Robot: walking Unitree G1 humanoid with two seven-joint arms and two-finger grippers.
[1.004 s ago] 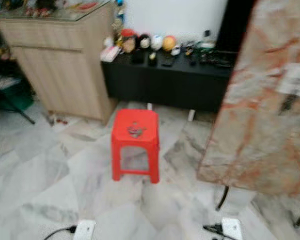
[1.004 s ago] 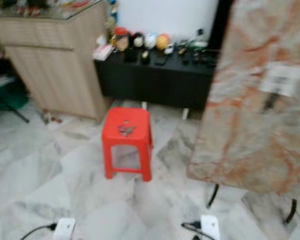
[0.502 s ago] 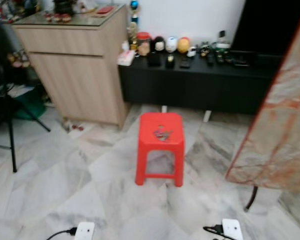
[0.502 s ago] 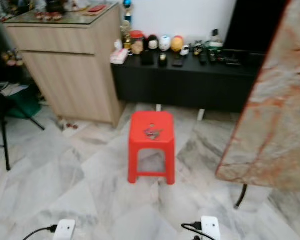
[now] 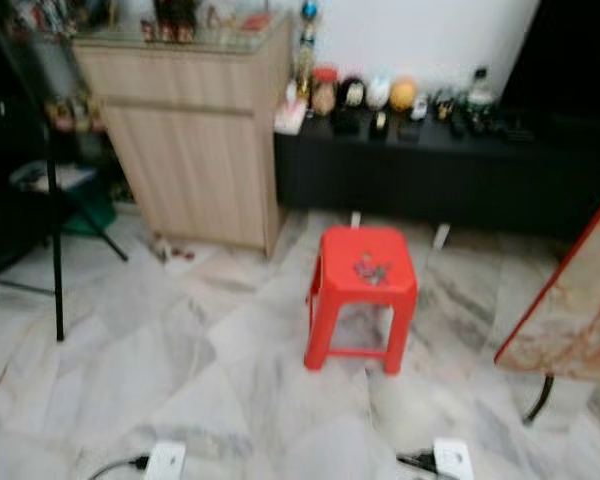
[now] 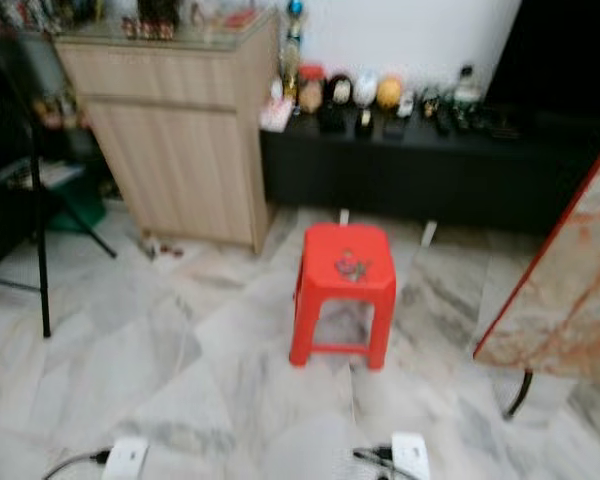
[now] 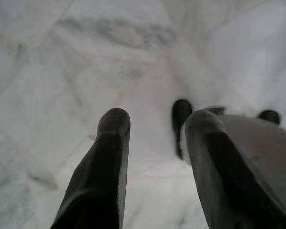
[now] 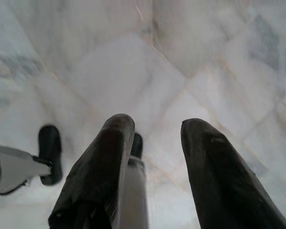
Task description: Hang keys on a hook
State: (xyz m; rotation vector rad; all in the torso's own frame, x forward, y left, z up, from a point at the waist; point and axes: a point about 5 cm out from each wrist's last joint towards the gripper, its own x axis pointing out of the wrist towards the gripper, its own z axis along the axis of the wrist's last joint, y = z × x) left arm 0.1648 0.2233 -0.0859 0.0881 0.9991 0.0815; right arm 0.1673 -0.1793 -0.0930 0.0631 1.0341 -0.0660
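A small bunch of keys (image 5: 370,268) lies on top of a red plastic stool (image 5: 362,294) standing on the marble floor ahead of me; the same keys (image 6: 351,266) and stool (image 6: 344,290) appear in the right eye view. My left gripper (image 7: 155,125) hangs open over the floor tiles with nothing between its fingers. My right gripper (image 8: 157,129) is also open and empty, pointing down at the floor. No hook can be made out.
A light wooden cabinet (image 5: 202,150) stands at the back left, next to a low black bench (image 5: 450,170) with small ornaments. A marbled table (image 5: 572,310) edge juts in at the right. A black folding chair leg (image 5: 55,230) stands at the left. Parts of my two arms (image 5: 165,462) are at the bottom.
The camera has turned left: the stool, cabinet and bench have shifted right in the picture, and the marbled table has slid towards the right edge. The keys still lie on the stool.
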